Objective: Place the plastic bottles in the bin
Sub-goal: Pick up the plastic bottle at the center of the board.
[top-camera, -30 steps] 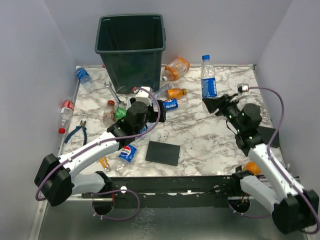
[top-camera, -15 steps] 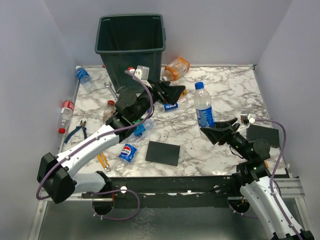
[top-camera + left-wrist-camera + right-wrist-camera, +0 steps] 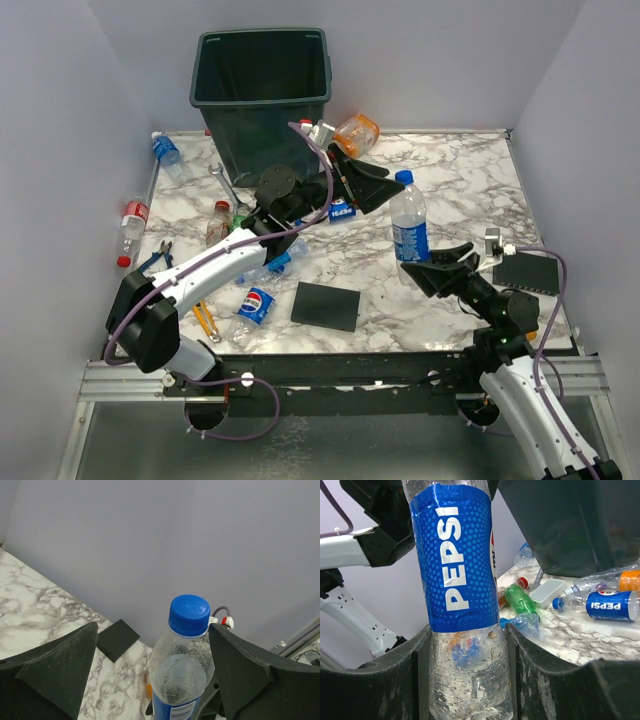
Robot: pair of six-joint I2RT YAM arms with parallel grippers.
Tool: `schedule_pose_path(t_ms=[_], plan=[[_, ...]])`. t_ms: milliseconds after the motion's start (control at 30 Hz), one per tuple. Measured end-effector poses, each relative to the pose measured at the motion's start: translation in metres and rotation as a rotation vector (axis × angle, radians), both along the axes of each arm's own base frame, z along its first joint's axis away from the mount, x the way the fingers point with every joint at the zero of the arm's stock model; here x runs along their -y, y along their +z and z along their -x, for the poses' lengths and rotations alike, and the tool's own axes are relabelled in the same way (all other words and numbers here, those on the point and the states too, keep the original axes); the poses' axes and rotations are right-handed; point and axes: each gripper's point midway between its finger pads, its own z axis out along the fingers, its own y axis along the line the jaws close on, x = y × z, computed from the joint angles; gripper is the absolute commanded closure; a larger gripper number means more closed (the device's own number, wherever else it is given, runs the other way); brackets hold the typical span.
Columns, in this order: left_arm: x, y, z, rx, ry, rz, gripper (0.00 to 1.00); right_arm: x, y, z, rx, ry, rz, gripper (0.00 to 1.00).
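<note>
While the bin (image 3: 260,100) stands far left on the counter (image 3: 470,170), the Pepsi bottle (image 3: 409,225) is held upright right of centre, long axis vertical, with the right claw (image 3: 432,262) clamped on its lower body. Left claw (image 3: 378,188), nearer the bin, has jaws apart around the cap (image 3: 189,614). Bottle base hidden; contact unconfirmed

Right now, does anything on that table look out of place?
Yes: a wrench beside the bin and blue-handled pliers near the left edge lie among the scattered bottles; they are metal tools, not drink litter.
</note>
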Motion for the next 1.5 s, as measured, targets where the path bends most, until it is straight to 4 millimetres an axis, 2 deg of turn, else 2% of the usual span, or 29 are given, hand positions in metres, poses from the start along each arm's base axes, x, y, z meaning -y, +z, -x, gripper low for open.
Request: schedule_pose_path(t_ms=[100, 267, 533, 667, 733, 767, 833, 900, 933, 1067, 1167, 1233, 1300, 1400, 1500], plan=[[0.005, -0.004, 0.005, -0.009, -0.048, -0.009, 0.11, -0.001, 0.000, 0.001, -0.003, 0.012, -0.006, 0.70], [0.009, 0.006, 0.012, 0.005, -0.100, 0.002, 0.18, -0.005, -0.004, -0.001, -0.018, 0.034, 0.003, 0.70], [0.011, 0.015, 0.023, 0.035, -0.156, 0.011, 0.45, -0.007, -0.008, -0.002, -0.030, 0.046, 0.011, 0.68], [0.018, 0.006, 0.024, 0.019, -0.181, -0.003, 0.68, -0.007, -0.008, -0.002, -0.026, 0.051, 0.014, 0.65], [0.020, 0.002, 0.021, 0.010, -0.183, -0.009, 0.81, -0.008, -0.009, -0.001, -0.026, 0.057, 0.019, 0.60], [0.020, 0.002, 0.021, 0.011, -0.183, -0.010, 0.88, -0.008, -0.009, -0.002, -0.028, 0.058, 0.021, 0.54], [0.021, 0.002, 0.020, 0.014, -0.184, -0.012, 1.00, -0.009, -0.010, -0.002, -0.028, 0.060, 0.027, 0.30], [0.021, 0.004, 0.021, 0.022, -0.187, -0.010, 1.00, -0.009, -0.008, -0.002, -0.028, 0.063, 0.036, 0.05], [0.021, 0.005, 0.022, 0.030, -0.189, -0.010, 1.00, -0.010, -0.007, -0.002, -0.036, 0.067, 0.042, 0.01], [0.023, 0.002, 0.024, 0.051, -0.178, -0.032, 1.00, -0.010, -0.001, -0.008, -0.102, 0.055, 0.085, 0.00], [0.019, 0.000, 0.015, 0.079, -0.100, -0.073, 1.00, -0.007, 0.020, -0.016, -0.138, 0.014, 0.114, 0.00], [0.011, 0.006, 0.004, 0.108, -0.009, -0.104, 1.00, -0.004, 0.029, -0.017, -0.142, -0.008, 0.121, 0.00], [0.001, 0.022, -0.006, 0.158, 0.087, -0.120, 1.00, 0.001, 0.044, -0.018, -0.147, -0.044, 0.121, 0.00], [-0.023, 0.058, -0.021, 0.262, 0.267, -0.127, 1.00, 0.007, 0.063, -0.018, -0.139, -0.085, 0.115, 0.00], [-0.058, 0.098, -0.036, 0.376, 0.494, -0.137, 1.00, 0.012, 0.073, -0.019, -0.152, -0.123, 0.099, 0.00]])
